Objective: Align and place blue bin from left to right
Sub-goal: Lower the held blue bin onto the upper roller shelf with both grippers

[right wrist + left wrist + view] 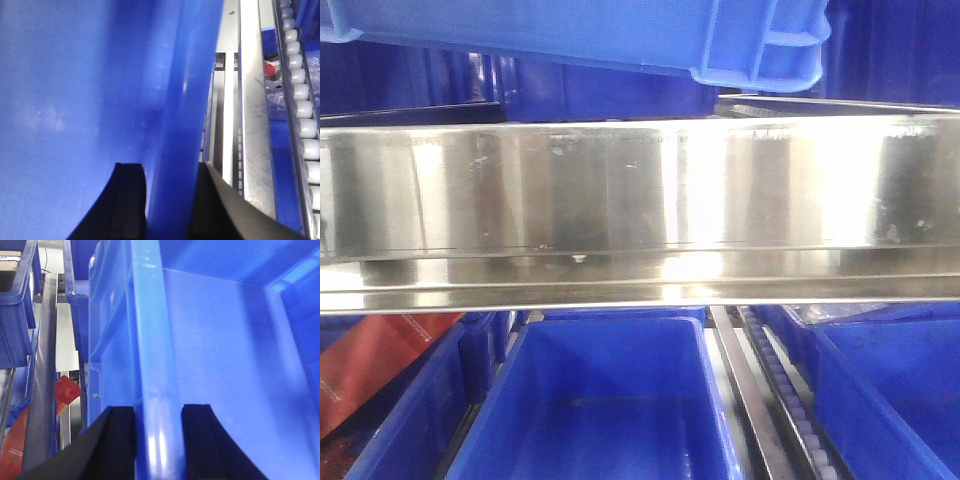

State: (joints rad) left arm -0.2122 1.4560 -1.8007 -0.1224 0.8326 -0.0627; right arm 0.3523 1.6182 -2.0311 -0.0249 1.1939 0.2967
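The blue bin [570,30] is the biggest thing here. It hangs above the steel beam [640,190] that crosses the rack, tilted so that its right corner dips closest to the beam, and I cannot tell whether it touches anything underneath. As I read it, this is the carrying step: the bin is up between both arms and not yet set in its row. The next move needs the two arms to level it, travel together so the walls don't twist between the pads, and lower it square to the beam beside its neighbours.

The bin is bright blue plastic with smooth, slightly glossy walls and a boxed, ribbed section by the corner over a thick lip. From the left wrist view its inside looks bare.

Below the beam sit the lower bins [610,360], also blue and open-topped. A roller track [785,400] runs away from the beam between them. An orange-red packet [380,360] lies below the beam at its left end.

The left gripper [159,440] straddles the bin's rim, one black finger [117,440] outside the wall and the other inside, both pressed against the plastic. The right gripper [170,205] pinches the opposite wall the same way, the wall filling the gap between its pads.
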